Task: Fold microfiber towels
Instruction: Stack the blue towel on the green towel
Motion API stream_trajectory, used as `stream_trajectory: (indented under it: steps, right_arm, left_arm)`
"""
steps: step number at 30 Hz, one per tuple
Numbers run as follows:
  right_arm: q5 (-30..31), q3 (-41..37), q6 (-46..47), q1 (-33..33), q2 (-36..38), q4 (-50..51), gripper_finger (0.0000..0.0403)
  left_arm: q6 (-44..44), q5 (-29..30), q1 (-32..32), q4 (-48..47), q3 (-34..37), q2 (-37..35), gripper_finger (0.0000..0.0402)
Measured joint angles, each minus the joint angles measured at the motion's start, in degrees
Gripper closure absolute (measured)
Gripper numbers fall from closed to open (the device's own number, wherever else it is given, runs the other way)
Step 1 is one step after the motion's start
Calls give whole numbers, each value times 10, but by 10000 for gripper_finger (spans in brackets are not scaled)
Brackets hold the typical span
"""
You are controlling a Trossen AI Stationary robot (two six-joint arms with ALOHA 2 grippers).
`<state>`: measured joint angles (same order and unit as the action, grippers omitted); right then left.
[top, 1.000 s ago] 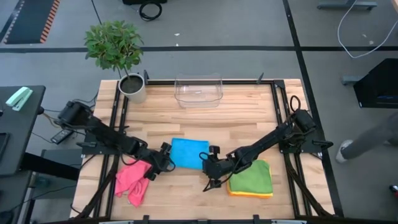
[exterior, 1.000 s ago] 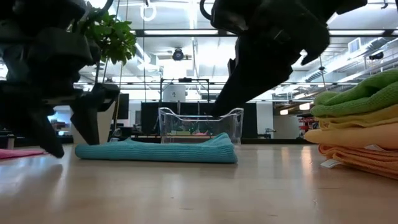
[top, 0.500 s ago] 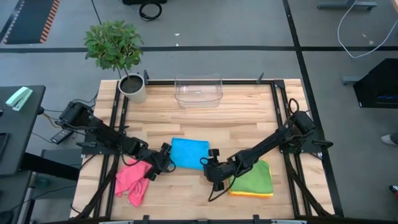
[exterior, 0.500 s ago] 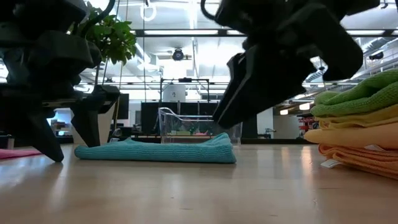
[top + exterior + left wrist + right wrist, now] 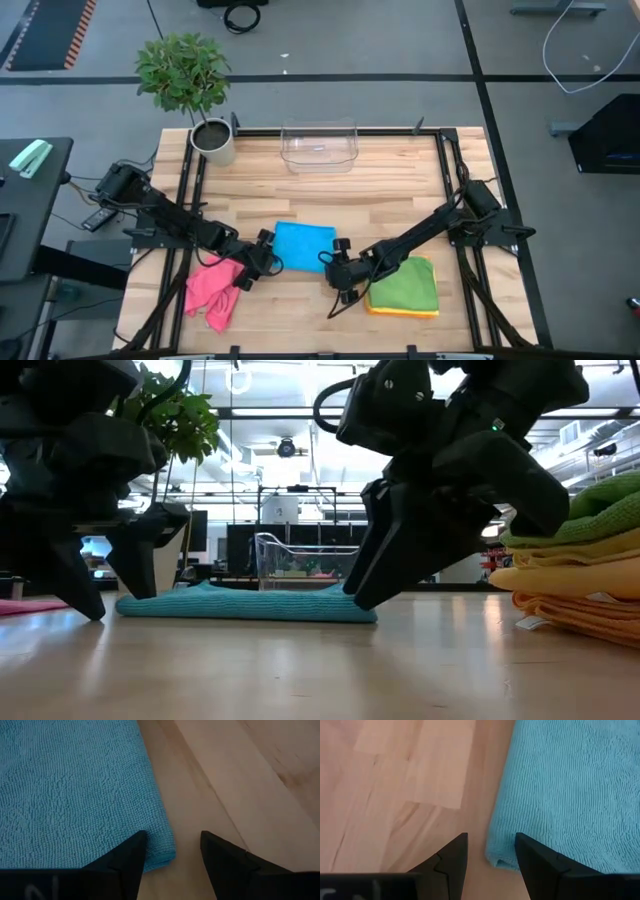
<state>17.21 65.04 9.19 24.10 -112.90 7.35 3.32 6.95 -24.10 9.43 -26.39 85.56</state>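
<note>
A blue towel (image 5: 305, 245) lies flat on the wooden table (image 5: 400, 200), in the middle near the front. My left gripper (image 5: 271, 262) is open at the towel's near left corner (image 5: 167, 851); one finger stands over the cloth, the other over bare wood. My right gripper (image 5: 336, 266) is open at the near right corner (image 5: 494, 856), standing the same way. A crumpled pink towel (image 5: 213, 290) lies at the front left. A stack with a green towel (image 5: 407, 283) on top of yellow and orange ones lies at the front right. My left gripper has its fingers low at the blue towel's left end (image 5: 125, 603), pointing down. I cannot tell whether they touch the cloth. My right gripper has its fingers down at the towel's right end (image 5: 365, 610), slanting from above. I cannot tell whether they touch the cloth.
A clear plastic bin (image 5: 320, 145) stands at the table's far edge, in the middle. A potted plant (image 5: 186, 80) stands at the far left corner. Bare wood lies between the bin and the blue towel.
My right gripper has gone down toward the blue towel's near right corner, until its fingers stand low at the table. The blue towel has kept its place.
</note>
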Motion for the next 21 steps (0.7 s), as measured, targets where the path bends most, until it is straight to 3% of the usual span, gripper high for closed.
stream_trajectory:
  steps: [13,21]
  right_arm:
    - [-17,-22,41,-7,0,-2,235]
    - [-13,-23,73,-11,0,-8,302]
  left_arm:
    - [-56,12,3,8,0,10,219]
    - [-113,17,5,60,-2,54,254]
